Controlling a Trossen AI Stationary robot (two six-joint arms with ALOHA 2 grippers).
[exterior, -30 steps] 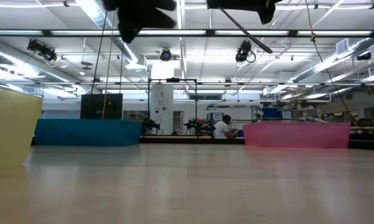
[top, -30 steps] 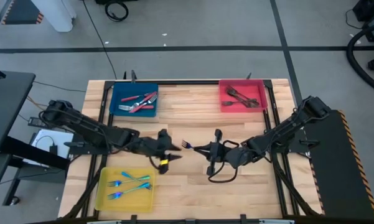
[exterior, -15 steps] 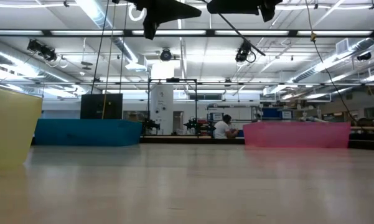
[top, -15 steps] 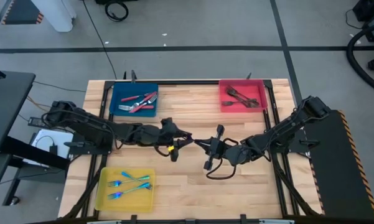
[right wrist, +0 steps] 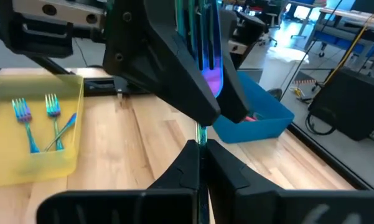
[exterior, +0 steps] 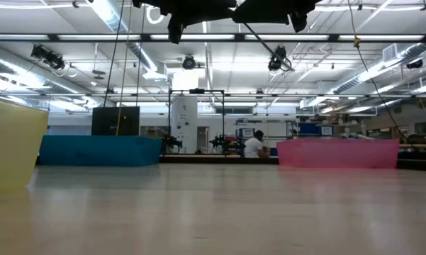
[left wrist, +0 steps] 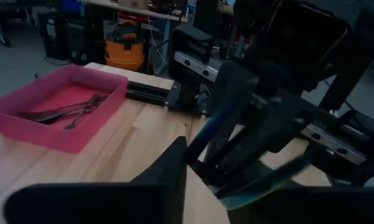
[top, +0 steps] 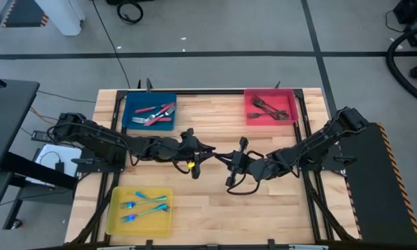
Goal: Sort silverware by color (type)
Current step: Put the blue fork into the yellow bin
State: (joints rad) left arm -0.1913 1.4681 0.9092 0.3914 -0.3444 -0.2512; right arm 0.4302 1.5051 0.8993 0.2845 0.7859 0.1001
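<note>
place: robotics lab hall | evidence: ceiling strip lights (exterior: 113, 18), exposed ducts, equipment benches, seated person (exterior: 254, 145), taped concrete floor (top: 215, 48), shop vacuum (left wrist: 124, 50)

My left gripper (top: 209, 151) and my right gripper (top: 225, 157) meet above the middle of the table (top: 215, 208), a fork (right wrist: 206, 43) roughly level between them. One tray (top: 139, 210) lies near the left front corner, one (top: 148, 112) behind it on the left, one (top: 270, 107) at the back right, each holding silverware.
</note>
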